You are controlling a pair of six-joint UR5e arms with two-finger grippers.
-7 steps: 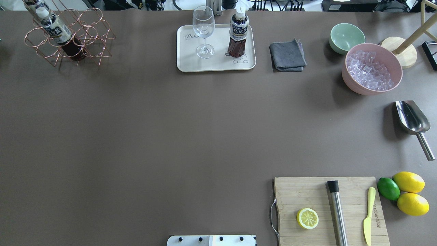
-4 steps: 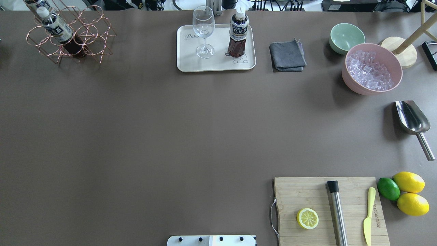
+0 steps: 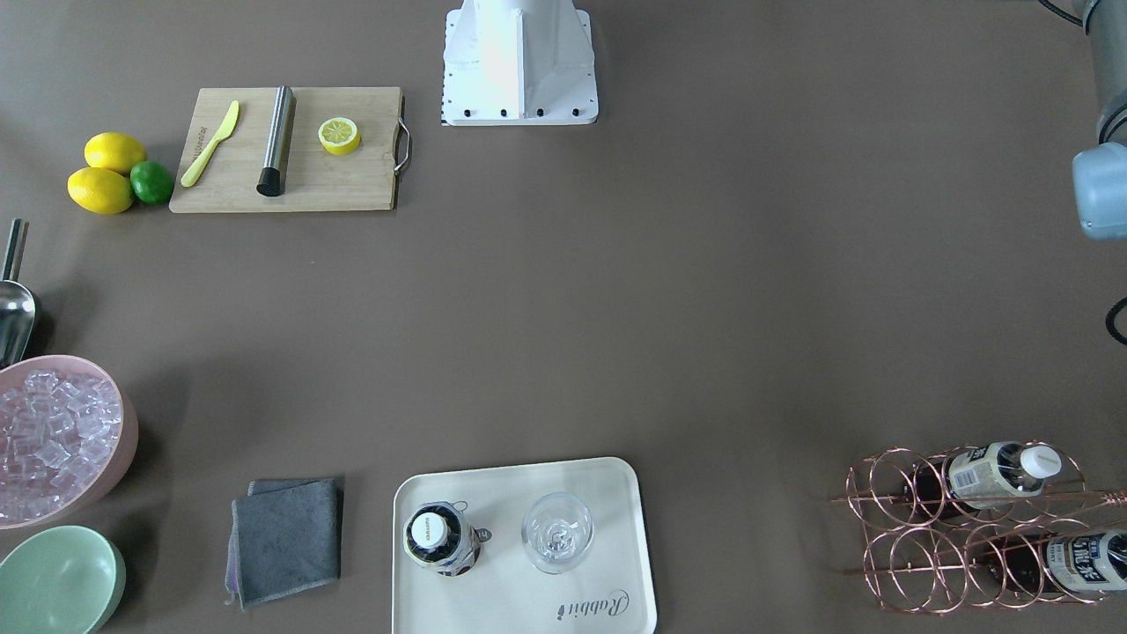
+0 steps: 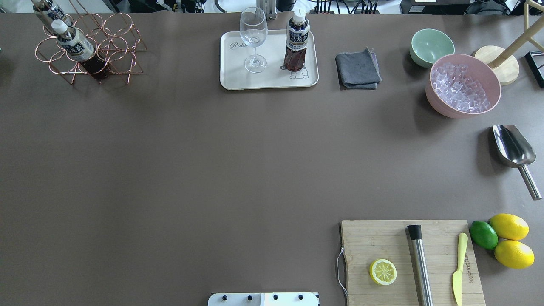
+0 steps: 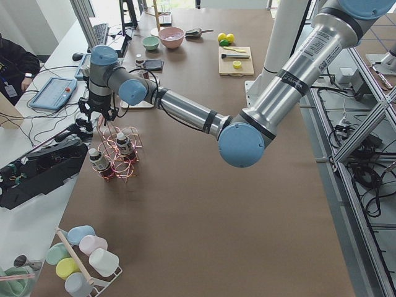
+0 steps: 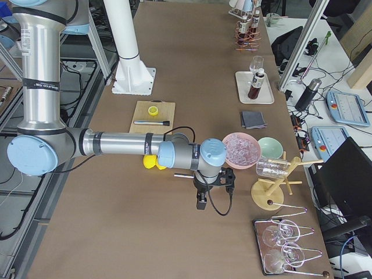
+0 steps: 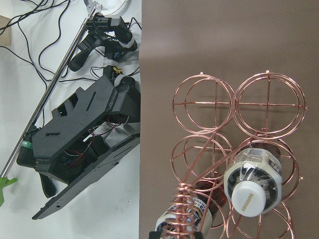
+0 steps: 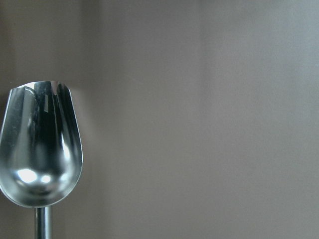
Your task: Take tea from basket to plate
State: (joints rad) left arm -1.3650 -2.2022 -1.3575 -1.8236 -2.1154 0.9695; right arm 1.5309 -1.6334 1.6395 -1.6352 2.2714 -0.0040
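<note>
The left claw [image 5: 100, 119], whose grip I cannot tell, hangs over the basket [image 7: 234, 107] at the desk's [image 4: 212, 170] far-left corner, a tea bottle's [image 7: 254, 186] cap pointing up at it; a second bottle [image 4: 296, 44] stands on the plate [image 4: 238, 72].

Silver-grey metal tubes on left arm [image 5: 185, 111] and right arm [image 6: 116, 143] alike, with round pale blue caps at every joint and black bands at the tube ends. Small dark lettering along the left arm's upper tube, too small to read. Black left gripper [image 5: 101, 119]. Black right gripper [image 6: 201, 202], a thin black cable looped beside it. Boxy white base [image 3: 519, 62], with black screws along its edge.
</note>
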